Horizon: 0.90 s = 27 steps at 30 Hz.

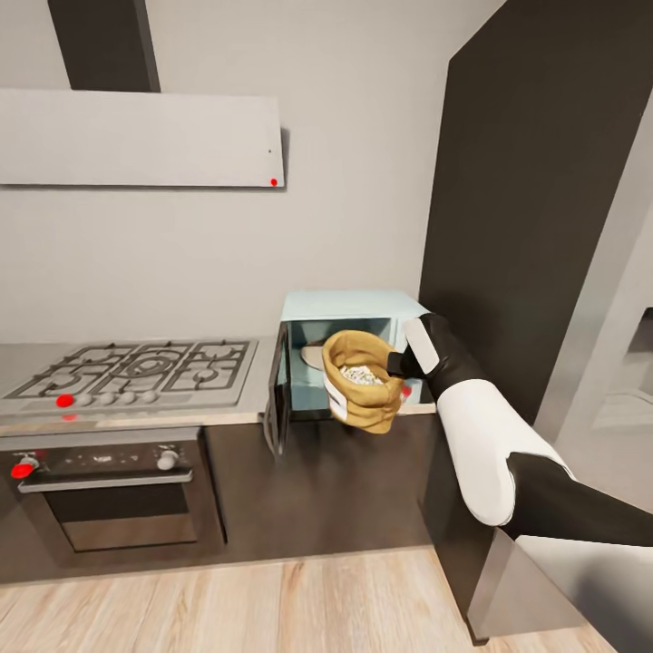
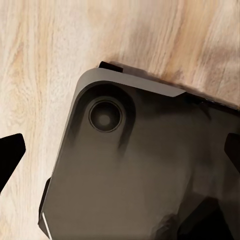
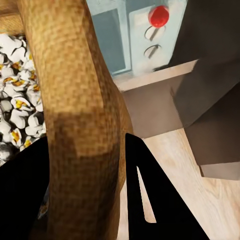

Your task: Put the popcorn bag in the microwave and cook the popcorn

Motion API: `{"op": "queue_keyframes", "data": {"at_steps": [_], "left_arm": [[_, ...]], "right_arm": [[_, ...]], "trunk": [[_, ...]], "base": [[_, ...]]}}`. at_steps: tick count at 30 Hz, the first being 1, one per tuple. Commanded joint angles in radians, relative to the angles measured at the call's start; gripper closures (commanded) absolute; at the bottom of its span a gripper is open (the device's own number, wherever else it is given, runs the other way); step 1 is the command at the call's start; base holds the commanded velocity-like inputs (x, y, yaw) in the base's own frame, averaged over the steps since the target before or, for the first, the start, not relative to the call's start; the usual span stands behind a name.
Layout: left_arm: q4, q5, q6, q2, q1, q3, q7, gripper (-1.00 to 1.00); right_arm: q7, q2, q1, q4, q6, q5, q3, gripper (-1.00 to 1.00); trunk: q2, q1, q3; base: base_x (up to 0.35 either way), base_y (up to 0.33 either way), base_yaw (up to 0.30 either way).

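Right tool (image 1: 397,365) clamped on popcorn bag (image 1: 363,394) rim, held before open microwave (image 1: 349,308); popped kernels inside. Left tool's state: cannot tell.

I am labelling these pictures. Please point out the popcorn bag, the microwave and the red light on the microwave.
popcorn bag (image 1: 363,408): head view, on its brown front side.
microwave (image 1: 349,305): head view, on its pale blue top.
red light (image 3: 159,16): right wrist view, on the middle of the round lamp.

The golden-brown coarse-woven popcorn bag (image 1: 363,392) is looking rough and matt, the brushed-steel gas hob (image 1: 136,372) is gleaming faintly, and the pale plank wooden floor (image 1: 272,608) is showing smooth grain.
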Motion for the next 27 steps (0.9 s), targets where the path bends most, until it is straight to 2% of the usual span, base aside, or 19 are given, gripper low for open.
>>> {"op": "queue_keyframes", "data": {"at_steps": [1,27], "left_arm": [[-0.001,-0.001,-0.001,0.0,0.0,0.008,0.0,-1.0],[-0.001,0.0,-0.001,0.0,0.0,0.008,0.0,-1.0]], "right_arm": [[-0.011,0.001,-0.001,-0.001,0.001,-0.011,-0.004,1.0],[-0.009,0.001,-0.001,0.0,0.001,-0.023,-0.004,1.0]], "trunk": [[-0.001,0.0,-0.001],[-0.001,0.0,-0.001]], "base": [[0.205,0.0,0.0],[0.221,0.0,0.0]]}}
